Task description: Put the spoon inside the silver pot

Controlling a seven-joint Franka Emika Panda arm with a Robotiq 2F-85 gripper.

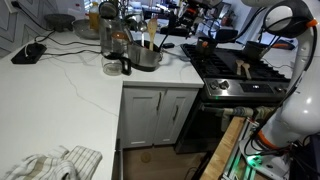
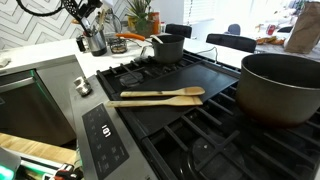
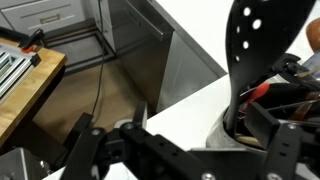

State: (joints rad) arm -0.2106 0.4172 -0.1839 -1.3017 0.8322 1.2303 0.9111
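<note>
The silver pot (image 1: 148, 58) stands on the white counter next to the stove, with tan wooden handles sticking up out of it; it also shows in an exterior view (image 2: 167, 48). The wooden spoon (image 2: 160, 93) lies on the stove's black griddle beside a second wooden utensil (image 2: 150, 102); both show small in an exterior view (image 1: 245, 68). My gripper (image 3: 195, 130) is open and empty. It hangs close over a container holding a black slotted spatula (image 3: 255, 60), near the counter's corner, far from the spoon. I think it is the dark shape in an exterior view (image 2: 88, 18).
A tall glass jug (image 1: 112, 42) and a small glass carafe (image 1: 126, 67) stand by the pot. A large dark pot (image 2: 282, 88) sits on the stove. A cloth (image 1: 55, 163) lies on the counter's near end. A wooden board (image 3: 20, 90) shows below.
</note>
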